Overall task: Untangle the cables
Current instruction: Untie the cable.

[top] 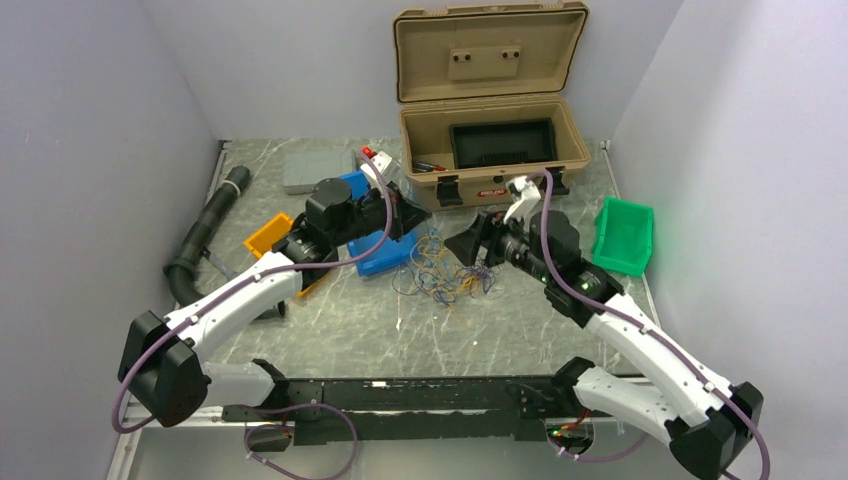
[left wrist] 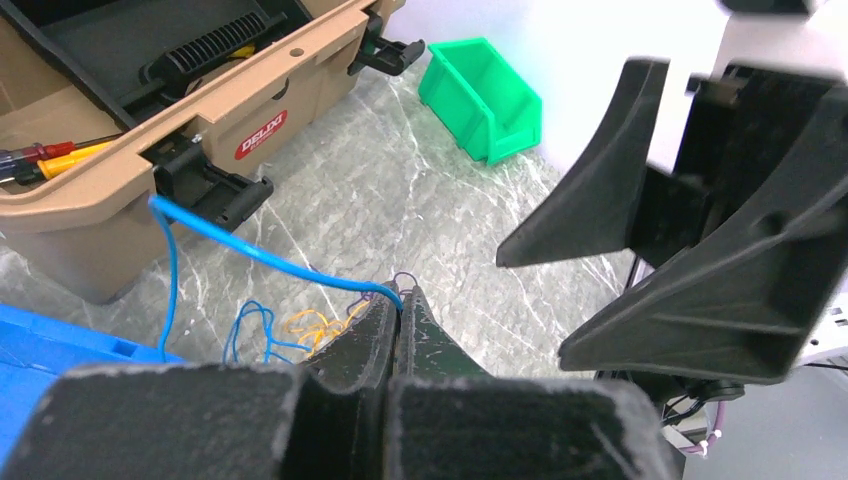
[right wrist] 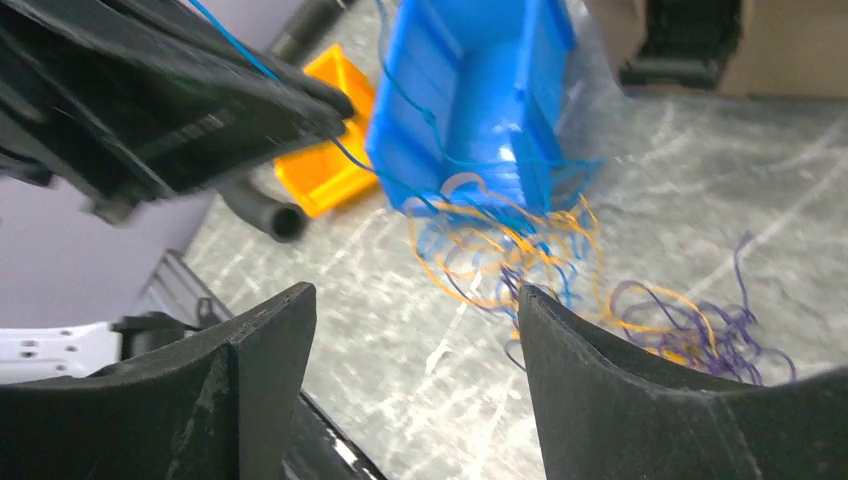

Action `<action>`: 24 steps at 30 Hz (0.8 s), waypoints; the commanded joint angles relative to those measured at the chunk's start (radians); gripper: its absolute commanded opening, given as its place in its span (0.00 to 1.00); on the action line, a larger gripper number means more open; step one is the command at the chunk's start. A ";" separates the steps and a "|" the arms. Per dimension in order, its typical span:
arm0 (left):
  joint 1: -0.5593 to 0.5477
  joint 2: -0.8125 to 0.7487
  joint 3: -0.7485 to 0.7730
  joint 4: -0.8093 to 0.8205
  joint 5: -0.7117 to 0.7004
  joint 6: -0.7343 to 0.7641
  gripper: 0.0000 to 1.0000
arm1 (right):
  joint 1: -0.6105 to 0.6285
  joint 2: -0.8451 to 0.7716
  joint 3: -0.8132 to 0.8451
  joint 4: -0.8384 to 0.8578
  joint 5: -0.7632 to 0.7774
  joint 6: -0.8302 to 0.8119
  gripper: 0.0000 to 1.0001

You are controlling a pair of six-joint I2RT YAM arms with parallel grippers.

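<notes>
Nearest, a blue strand point(left wrist: 290, 266) is clamped in the closed left gripper point(left wrist: 397, 322), seemingly to be drawn free of the cables point(top: 440, 268), which are heaped on the table point(top: 400, 330) just beside the blue bin point(top: 385, 258); the right gripper point(right wrist: 415, 300) is held with jaws apart above them, nothing gripped

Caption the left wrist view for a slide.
Closed left jaws pinch a blue cable over the tangle, tan toolbox beyond.

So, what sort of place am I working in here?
Probably a lab robot test cell, not a home: plain grey walls box in a marbled tabletop, with an open tan toolbox and a green parts bin on it.
</notes>
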 commanded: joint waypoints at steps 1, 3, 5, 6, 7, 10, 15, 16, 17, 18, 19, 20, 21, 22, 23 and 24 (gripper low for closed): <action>0.005 -0.044 0.013 0.054 0.030 -0.018 0.00 | 0.001 -0.082 -0.138 0.095 0.083 -0.059 0.76; 0.005 -0.049 0.020 0.044 0.038 -0.017 0.00 | 0.001 -0.086 -0.188 0.126 0.071 -0.086 0.77; 0.005 -0.052 0.028 0.035 0.041 -0.017 0.00 | 0.001 -0.063 -0.214 0.150 0.054 -0.117 0.78; 0.005 -0.055 0.030 0.032 0.044 -0.017 0.00 | 0.001 -0.044 -0.223 0.168 0.051 -0.142 0.79; 0.005 -0.058 0.034 0.031 0.046 -0.017 0.00 | 0.001 -0.024 -0.228 0.185 0.042 -0.159 0.80; 0.005 -0.063 0.039 0.024 0.049 -0.017 0.00 | 0.002 0.057 -0.230 0.246 0.021 -0.196 0.84; 0.006 -0.070 0.047 0.015 0.052 -0.022 0.00 | 0.001 0.197 -0.224 0.385 -0.028 -0.197 0.87; 0.005 -0.072 0.046 0.015 0.049 -0.022 0.00 | 0.000 0.230 -0.225 0.415 -0.048 -0.191 0.87; 0.005 -0.074 0.046 0.014 0.044 -0.022 0.00 | 0.002 0.257 -0.227 0.443 -0.061 -0.186 0.85; 0.006 -0.077 0.047 0.012 0.040 -0.022 0.00 | 0.001 0.288 -0.229 0.467 -0.067 -0.177 0.82; 0.006 -0.080 0.051 0.007 0.036 -0.019 0.00 | 0.002 0.314 -0.233 0.488 -0.069 -0.166 0.77; 0.007 -0.084 0.055 -0.003 0.025 -0.015 0.00 | 0.001 0.330 -0.246 0.513 -0.059 -0.151 0.69; 0.009 -0.088 0.062 -0.030 -0.006 -0.011 0.00 | 0.001 0.339 -0.267 0.531 -0.022 -0.120 0.56; 0.015 -0.094 0.077 -0.076 -0.051 -0.011 0.00 | -0.001 0.340 -0.288 0.537 0.029 -0.081 0.41; 0.028 -0.101 0.086 -0.118 -0.091 -0.017 0.00 | -0.003 0.331 -0.310 0.528 0.092 -0.049 0.27; 0.047 -0.111 0.088 -0.142 -0.111 -0.024 0.00 | -0.006 0.310 -0.333 0.501 0.155 -0.005 0.17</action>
